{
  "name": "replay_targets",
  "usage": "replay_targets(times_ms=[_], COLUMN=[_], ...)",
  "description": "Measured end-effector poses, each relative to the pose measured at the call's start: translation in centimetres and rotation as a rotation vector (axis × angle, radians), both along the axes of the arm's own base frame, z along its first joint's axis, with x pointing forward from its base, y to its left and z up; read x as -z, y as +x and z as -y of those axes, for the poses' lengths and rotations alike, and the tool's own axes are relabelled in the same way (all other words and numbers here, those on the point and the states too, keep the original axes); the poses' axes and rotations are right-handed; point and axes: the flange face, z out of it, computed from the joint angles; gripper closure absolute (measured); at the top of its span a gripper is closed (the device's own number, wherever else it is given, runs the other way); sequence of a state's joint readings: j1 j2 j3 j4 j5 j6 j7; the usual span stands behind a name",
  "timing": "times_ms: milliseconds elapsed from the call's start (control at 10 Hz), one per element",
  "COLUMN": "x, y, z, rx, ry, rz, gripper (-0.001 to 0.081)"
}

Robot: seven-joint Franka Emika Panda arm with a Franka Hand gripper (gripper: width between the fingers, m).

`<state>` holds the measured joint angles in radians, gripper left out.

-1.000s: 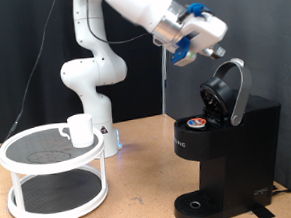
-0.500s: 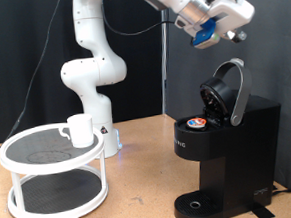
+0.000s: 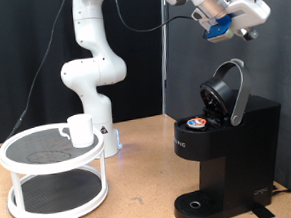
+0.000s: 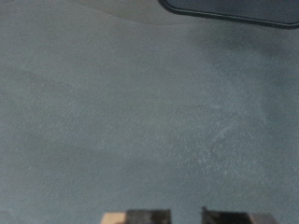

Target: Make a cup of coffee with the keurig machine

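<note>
gripper (image 3: 242,30) sits high at the exterior view's top right, above the keurig machine (image 3: 221,154) and well clear of it, with blue parts showing on the white hand. whether its fingers are apart or closed i cannot tell; nothing shows between them in either view. the wrist view gives only a blurred grey surface, a dark curved edge at one corner and the tips of the fingers (image 4: 140,217) at the picture's edge.

the keurig machine stands on the desk (image 3: 141,194) at the exterior view's right. its rounded lid (image 3: 229,91) is tilted up and open, and a small pod with a colourful top (image 3: 196,123) sits in the holder beneath the lid. the round drip tray (image 3: 197,204) at its base carries nothing.

the cup (image 3: 80,130) stands upright on the upper level of a white two-tier round rack (image 3: 55,175) at the exterior view's left, well apart from the machine. the rack's dark mesh shelves hold nothing else that i can make out. the arm's white base column (image 3: 88,73) rises behind the rack, between it and the machine, against a black curtain.
</note>
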<state>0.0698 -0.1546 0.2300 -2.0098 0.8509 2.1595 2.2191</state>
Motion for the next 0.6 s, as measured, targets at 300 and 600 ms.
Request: replay_targets(times_ms=[300, 600], x=[0.9, 2.7], y=[-0.6, -1.4], z=[0.2, 0.9], rx=[0.019, 0.022], ry=[-0.016, -0.055], rz=[-0.002, -0.028], gripper=[0.0806, 0.0806])
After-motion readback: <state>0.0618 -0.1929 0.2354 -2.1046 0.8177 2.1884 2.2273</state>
